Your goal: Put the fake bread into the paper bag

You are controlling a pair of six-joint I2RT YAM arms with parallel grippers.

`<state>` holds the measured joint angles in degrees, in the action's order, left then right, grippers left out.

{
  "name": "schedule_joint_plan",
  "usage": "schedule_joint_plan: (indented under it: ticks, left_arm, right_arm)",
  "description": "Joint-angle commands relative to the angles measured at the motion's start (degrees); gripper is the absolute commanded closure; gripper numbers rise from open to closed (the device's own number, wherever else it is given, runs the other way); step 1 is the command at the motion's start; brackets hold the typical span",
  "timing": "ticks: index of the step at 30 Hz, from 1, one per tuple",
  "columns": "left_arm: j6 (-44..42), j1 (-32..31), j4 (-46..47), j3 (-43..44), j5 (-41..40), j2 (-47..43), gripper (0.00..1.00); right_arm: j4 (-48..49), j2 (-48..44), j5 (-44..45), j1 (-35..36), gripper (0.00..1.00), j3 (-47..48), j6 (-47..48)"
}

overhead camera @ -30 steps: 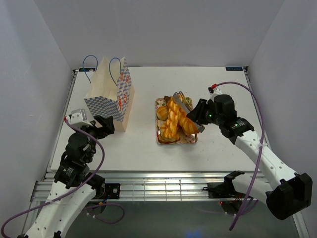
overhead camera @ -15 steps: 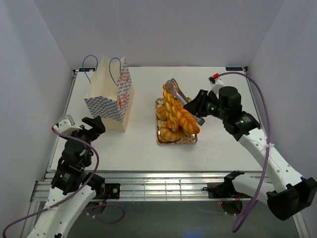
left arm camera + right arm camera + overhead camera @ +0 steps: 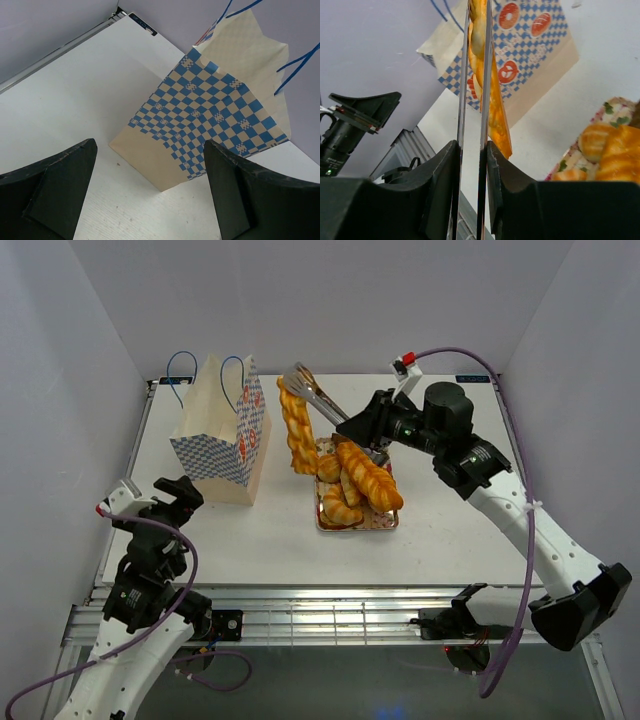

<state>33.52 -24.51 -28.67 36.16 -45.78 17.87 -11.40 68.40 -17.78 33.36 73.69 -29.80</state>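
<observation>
Jaws, right: closed on the handles of metal tongs (image 3: 318,398). The tong blades pinch the twisted loaf (image 3: 295,435) near its top end.
Jaws, left: wide open and empty, facing a checkered side of the paper bag (image 3: 225,435) from nearby, not touching it.
Loaf position: in the air, hanging roughly upright just beside the bag on its tray side. Its top is about level with the bag mouth and not over the opening.
Other bread (image 3: 360,480): piled on the floral tray (image 3: 355,527), which sits on the surface beyond the loaf from the bag.
Handling, loaf: probably light and stiff. The glossy skin against smooth metal blades looks slippery. It is long and held at one end, so it is likely to swing or slide out.
Hold point: a pinch nearer mid-length, in a groove of the twist, should be steadier.
Handling, bag: thin paper standing unsupported. It is likely to tip or crumple if the loaf knocks the rim, and the cord handles could snag.
Writing: none readable. The bag's tray side shows only orange-red donut, pretzel and loaf icons over blue-and-white check.
</observation>
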Motion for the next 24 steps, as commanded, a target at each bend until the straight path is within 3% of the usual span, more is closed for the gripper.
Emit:
schedule_joint_plan:
  ticks: [1, 12, 24]
  left_arm:
    - [0.94, -0.1, -1.22, 1.9, -1.5, 1.11, 0.02]
    - [0.5, -0.1, -0.87, 1.81, -0.54, 2.87, 0.02]
    - [-0.73, -0.1, 0.01, 1.37, 1.04, 3.22, 0.02]
  right_arm:
    - [8.15, 2.96, -3.49, 4.5, 0.92, 7.59, 2.81]
    - [16.23, 18.06, -4.82, 14.79, 0.92, 27.99, 7.91]
    - [20.8, 35.91, -2.26, 16.12, 0.92, 45.48, 10.55]
